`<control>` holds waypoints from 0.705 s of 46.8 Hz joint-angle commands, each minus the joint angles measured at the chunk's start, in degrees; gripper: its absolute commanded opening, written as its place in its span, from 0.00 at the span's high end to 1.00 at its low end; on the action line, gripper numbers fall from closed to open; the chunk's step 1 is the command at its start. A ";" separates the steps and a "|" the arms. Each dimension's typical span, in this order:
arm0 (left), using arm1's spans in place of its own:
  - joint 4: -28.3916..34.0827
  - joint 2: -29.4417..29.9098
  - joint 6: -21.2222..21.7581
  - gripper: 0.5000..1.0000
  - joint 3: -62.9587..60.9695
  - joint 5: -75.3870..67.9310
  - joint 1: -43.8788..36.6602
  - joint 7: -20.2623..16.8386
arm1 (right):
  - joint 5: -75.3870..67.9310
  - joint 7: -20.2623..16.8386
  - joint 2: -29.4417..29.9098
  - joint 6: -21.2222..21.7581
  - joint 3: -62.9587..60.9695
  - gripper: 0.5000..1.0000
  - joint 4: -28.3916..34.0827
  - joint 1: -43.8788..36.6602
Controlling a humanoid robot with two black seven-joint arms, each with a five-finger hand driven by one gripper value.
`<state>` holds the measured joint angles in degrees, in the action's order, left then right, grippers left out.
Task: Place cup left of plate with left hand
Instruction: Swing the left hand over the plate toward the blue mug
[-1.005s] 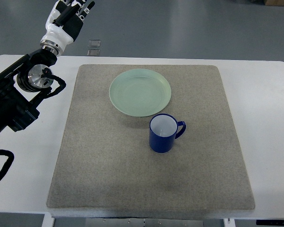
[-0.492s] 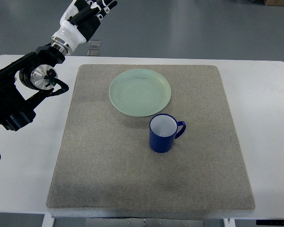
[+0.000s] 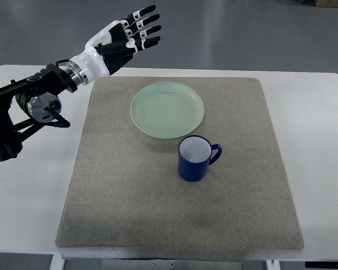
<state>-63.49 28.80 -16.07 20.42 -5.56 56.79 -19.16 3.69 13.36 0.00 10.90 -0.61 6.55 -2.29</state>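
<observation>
My left hand [image 3: 127,36] hung spread and empty beyond the plate [image 3: 167,109]; reaching across for the cup [image 3: 194,158], I risked clipping both.

I have one camera only, mounted high on the robot's own side and looking steeply down at the white table [image 3: 321,112], so no second view overlaps with it. It faces away from the robot: the table's near edge runs along the bottom of my picture and bare grey floor [image 3: 225,34] fills the top strip beyond the far edge. It sits far enough back that I see the whole grey mat [image 3: 129,214] and almost the full table width, the left arm [image 3: 22,107] entering from my left edge
</observation>
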 commanded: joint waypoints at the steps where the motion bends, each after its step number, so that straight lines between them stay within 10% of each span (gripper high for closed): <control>1: -1.81 1.52 -1.50 0.01 -2.66 -3.04 -0.01 -0.09 | 0.00 0.00 0.00 0.00 0.00 0.14 0.04 0.00; 17: -3.84 6.27 -11.96 0.01 -4.25 -17.19 -2.82 -0.18 | 0.00 0.00 0.00 0.00 0.00 0.14 -0.05 0.00; 33: -3.84 6.27 -12.23 0.01 -4.16 -25.90 -5.99 -0.62 | 0.00 0.00 0.00 0.00 0.00 0.14 -0.05 0.00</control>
<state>-67.21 35.09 -28.32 16.22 -31.35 51.02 -19.84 3.69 13.36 0.00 10.90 -0.62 6.53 -2.27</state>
